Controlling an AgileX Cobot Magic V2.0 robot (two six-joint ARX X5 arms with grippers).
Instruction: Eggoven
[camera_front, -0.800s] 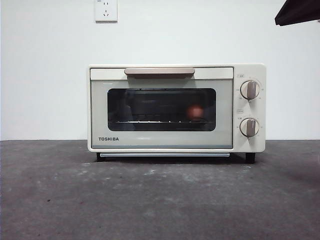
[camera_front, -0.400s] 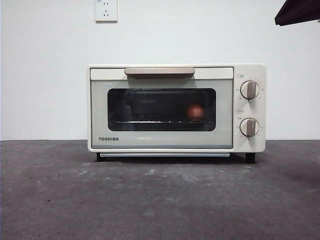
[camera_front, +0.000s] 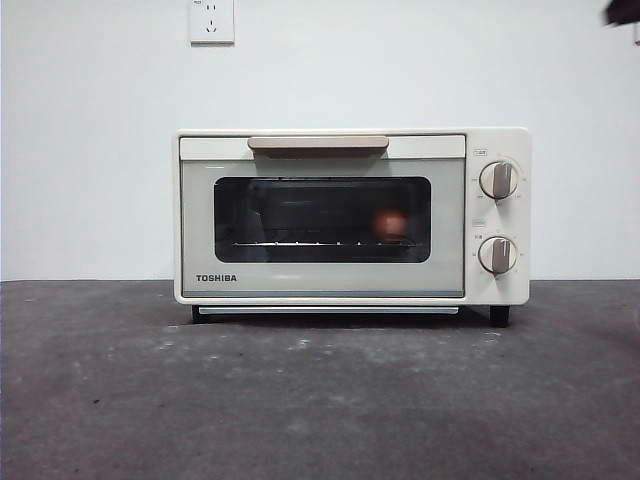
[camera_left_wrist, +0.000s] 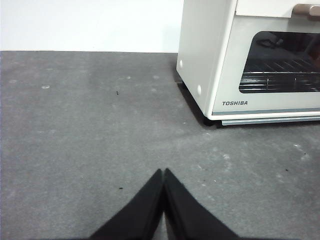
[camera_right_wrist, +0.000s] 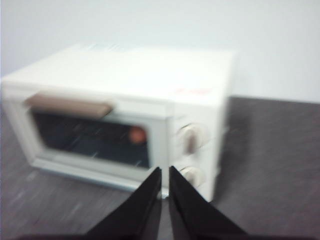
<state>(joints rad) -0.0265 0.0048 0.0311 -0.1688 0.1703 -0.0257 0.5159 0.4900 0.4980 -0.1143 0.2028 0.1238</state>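
The left gripper (camera_left_wrist: 163, 172) hangs low over the bare grey table (camera_left_wrist: 90, 130), its two black jaws pressed together tip to tip and holding nothing. It points across open tabletop, with the toaster oven (camera_left_wrist: 210, 65) off to one side of its line and well apart from the tips. Between the jaws and the oven's near corner lies only flat mat, scuffed with pale specks.

The right gripper (camera_right_wrist: 165, 172) sits higher, looking down at an angle on the oven's (camera_right_wrist: 130, 100) top and front. Its jaws are drawn in narrow, nearly touching with a thin slit between them, and they grip nothing. That picture is smeared, so fine detail is lost. In the front view, an arm shows only as a dark tip (camera_front: 620, 12) at the top right corner; which arm it is cannot be told from that view alone.

The oven (camera_front: 352, 215) stands upright on the table against a white wall (camera_front: 90, 150), its door closed, the tan handle (camera_front: 318, 143) along the top of the door and two knobs (camera_front: 498, 180) stacked on its right panel. The egg (camera_front: 390, 223) sits inside, behind the dark window (camera_front: 300, 215), on the rack toward the right end. Open table stretches in front of the oven and on both sides. A wall socket (camera_front: 211, 20) is mounted above and left.
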